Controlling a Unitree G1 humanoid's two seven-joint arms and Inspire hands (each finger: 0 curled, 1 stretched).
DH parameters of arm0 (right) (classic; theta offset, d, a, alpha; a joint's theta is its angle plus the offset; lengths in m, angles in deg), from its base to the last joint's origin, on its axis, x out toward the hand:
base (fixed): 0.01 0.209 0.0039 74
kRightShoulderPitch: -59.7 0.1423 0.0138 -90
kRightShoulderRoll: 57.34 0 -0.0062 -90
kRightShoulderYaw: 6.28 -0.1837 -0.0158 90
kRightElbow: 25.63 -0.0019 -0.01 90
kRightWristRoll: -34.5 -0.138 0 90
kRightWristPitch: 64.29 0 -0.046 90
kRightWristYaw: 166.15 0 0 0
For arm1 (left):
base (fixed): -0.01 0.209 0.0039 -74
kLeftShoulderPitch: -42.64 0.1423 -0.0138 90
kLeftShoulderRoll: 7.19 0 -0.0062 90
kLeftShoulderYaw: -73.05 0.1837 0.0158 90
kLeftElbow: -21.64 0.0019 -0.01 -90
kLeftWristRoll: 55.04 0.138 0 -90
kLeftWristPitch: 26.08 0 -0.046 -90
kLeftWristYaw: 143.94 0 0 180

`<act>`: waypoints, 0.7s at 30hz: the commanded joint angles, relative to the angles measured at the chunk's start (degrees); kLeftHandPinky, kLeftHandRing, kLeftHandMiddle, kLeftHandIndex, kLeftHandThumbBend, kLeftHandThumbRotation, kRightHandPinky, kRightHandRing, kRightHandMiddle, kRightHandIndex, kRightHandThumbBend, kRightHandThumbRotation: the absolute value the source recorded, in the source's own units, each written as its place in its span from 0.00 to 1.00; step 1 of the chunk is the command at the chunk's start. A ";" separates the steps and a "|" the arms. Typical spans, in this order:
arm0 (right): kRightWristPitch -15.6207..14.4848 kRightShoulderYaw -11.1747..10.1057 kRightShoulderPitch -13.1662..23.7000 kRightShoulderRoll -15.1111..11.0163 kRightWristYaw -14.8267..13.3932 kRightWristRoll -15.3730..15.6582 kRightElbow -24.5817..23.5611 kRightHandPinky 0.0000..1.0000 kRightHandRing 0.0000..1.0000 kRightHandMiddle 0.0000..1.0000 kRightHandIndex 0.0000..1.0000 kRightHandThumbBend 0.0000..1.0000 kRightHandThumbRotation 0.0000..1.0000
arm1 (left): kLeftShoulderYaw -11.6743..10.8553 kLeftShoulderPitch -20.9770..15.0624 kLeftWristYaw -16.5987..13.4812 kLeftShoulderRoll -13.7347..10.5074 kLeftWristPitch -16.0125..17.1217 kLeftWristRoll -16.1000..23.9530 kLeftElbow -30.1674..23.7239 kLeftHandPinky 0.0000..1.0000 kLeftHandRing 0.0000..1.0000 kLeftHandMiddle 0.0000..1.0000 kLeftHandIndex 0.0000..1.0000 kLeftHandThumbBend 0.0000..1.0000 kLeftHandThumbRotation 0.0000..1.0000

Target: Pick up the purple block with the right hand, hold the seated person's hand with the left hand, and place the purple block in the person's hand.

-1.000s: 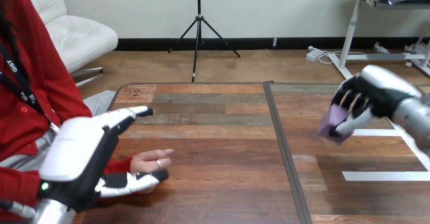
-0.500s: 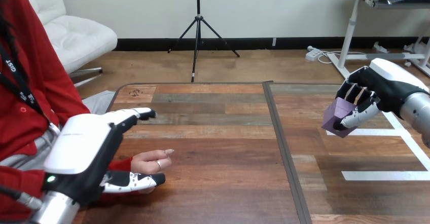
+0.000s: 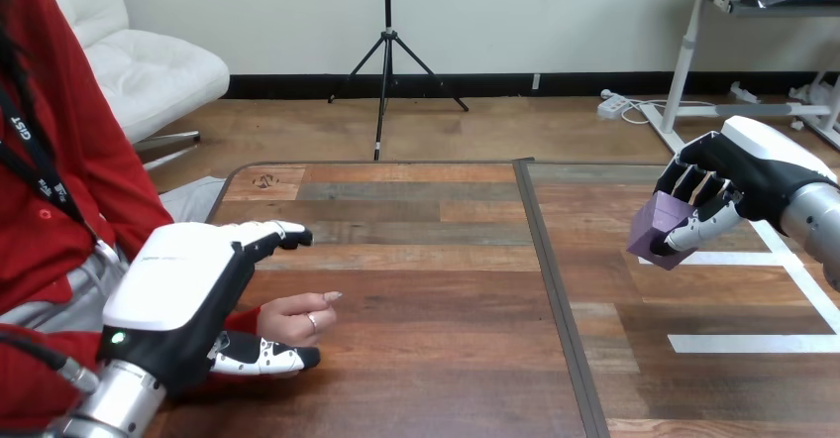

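So the purple block is up in the right hand, over on the right side of the bench. The fingers are curled down over the top of the block and the thumb is pressed against the face nearest the camera, so it's properly pinched between them. The block pokes out to the left of and below the hand, tilted, with a corner pointing down. It's clear of the wood, hanging above the spot where the white tape strips are stuck on the bench.

The left hand is way over on the other side, well apart from the block, past the dark seam that runs down the middle of the bench. It's spread wide, with its white back facing up. Its fingers reach straight out to the right and the thumb sticks out lower down, nearer the camera.

The person's hand sits in the gap between those fingers and that thumb, low over the wood with its fingertips pointing right. The thumb is right up against its near edge, but I honestly can't tell if it's actually touching. Nothing is wrapped round the person's hand. The robot fingers are well clear of it on the far side.
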 commanded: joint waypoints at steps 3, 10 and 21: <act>0.17 -1.26 1.95 -0.76 -0.59 -0.74 -2.31 0.50 0.53 0.57 0.53 0.71 0.00 | 2.42 -4.87 0.41 -3.36 -1.99 0.70 1.96 0.69 0.72 0.75 0.75 0.99 0.27; -0.37 -1.07 2.00 -0.68 -0.48 -0.54 -2.46 0.50 0.54 0.57 0.53 0.71 0.00 | 4.15 -5.78 3.74 -4.87 -5.03 0.46 2.36 0.71 0.73 0.75 0.76 0.98 0.25; 0.38 -0.75 1.89 -0.65 -1.28 -0.10 -2.09 0.49 0.52 0.55 0.53 0.71 0.00 | 6.44 -7.54 5.55 -6.41 -8.43 0.54 4.23 0.69 0.72 0.74 0.74 1.00 0.18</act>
